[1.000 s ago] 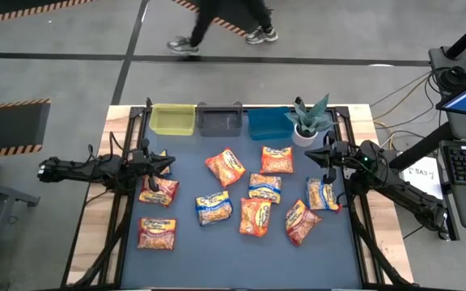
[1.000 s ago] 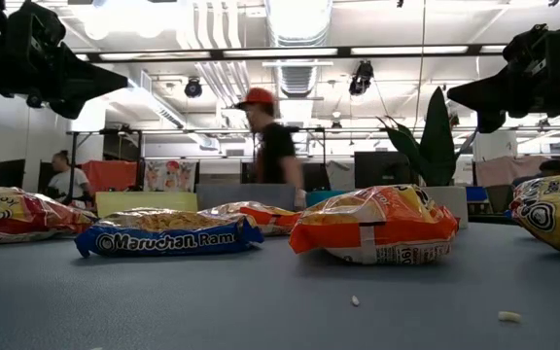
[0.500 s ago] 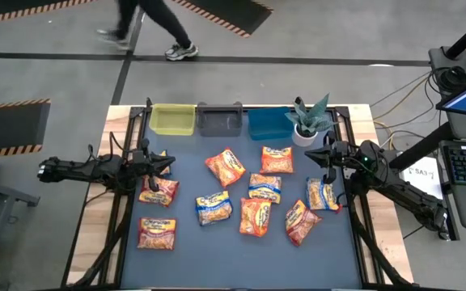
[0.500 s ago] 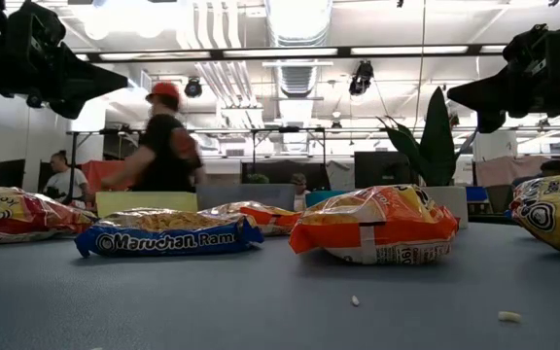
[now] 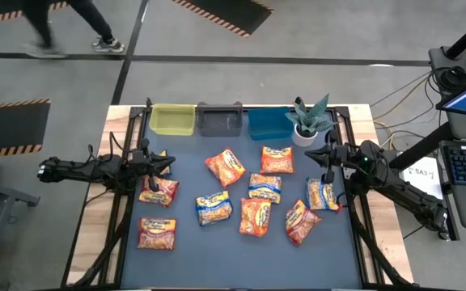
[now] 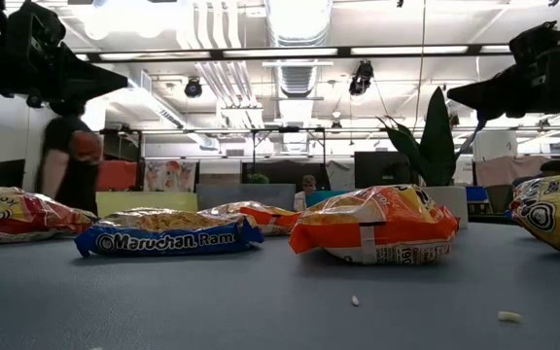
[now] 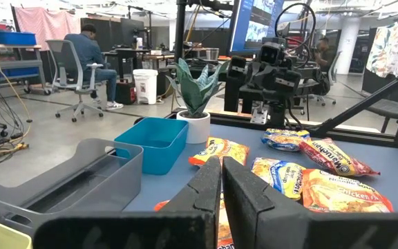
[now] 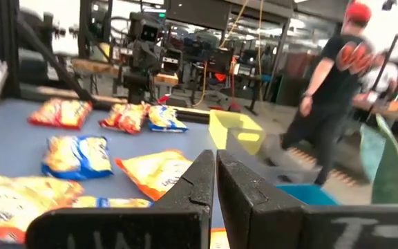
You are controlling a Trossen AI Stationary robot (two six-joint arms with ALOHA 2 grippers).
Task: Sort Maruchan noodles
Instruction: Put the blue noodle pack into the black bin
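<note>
On the worktop [image 5: 233, 250] we find the yellow-green [image 5: 173, 120], grey [image 5: 219, 120] and blue [image 5: 270, 123] bins empty, all Maruchan noodles [image 5: 242, 191] scattered unsorted, and our left pincer [image 5: 167, 162] and right pincer [image 5: 315, 153] pinched closed, holding nothing.

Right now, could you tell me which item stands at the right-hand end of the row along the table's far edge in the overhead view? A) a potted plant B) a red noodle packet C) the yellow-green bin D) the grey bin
A: the potted plant stands in its white pot just right of the blue bin, past the grey bin and the yellow-green bin.
</note>
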